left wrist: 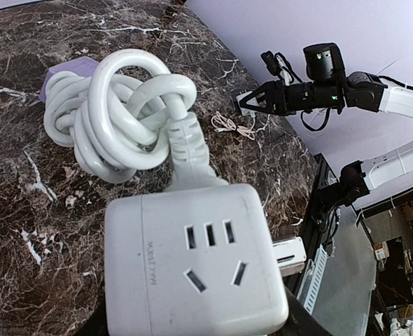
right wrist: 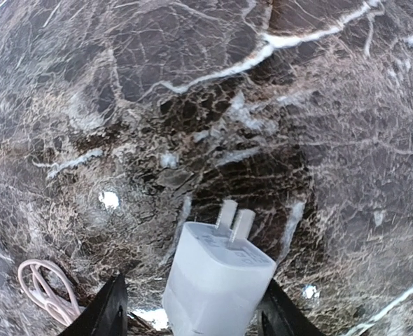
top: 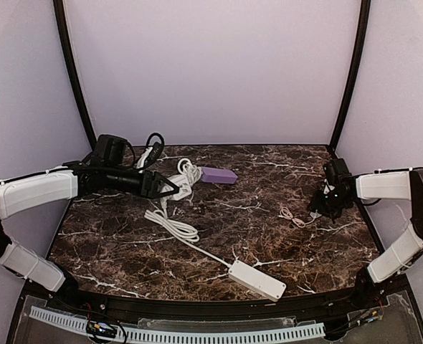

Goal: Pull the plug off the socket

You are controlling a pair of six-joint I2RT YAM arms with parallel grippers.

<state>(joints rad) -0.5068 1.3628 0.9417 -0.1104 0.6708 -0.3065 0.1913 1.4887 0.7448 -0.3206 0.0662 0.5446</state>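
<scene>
Right pincer looks released to me. The jaws stand apart and there's a visible gap on one side of the plug, so it's sitting between them rather than getting squeezed. Both flat prongs are bare and point down at the marble tabletop. Can't tell if the plug is actually resting on the marble. In the top view that's all over at 3 o'clock.

Left pincer, around 9 o'clock, is grasping the socket. That's the white cube filling its wrist view. The outlet holes on the face I can see are empty, and its thick coiled cord is bunched just behind.

So imo the real job is done: the plug is out and well apart from the socket. What's left is tidying up, i.e. backing the right arm off and setting the cube down. The power strip at 6 o'clock doesn't look involved.
</scene>
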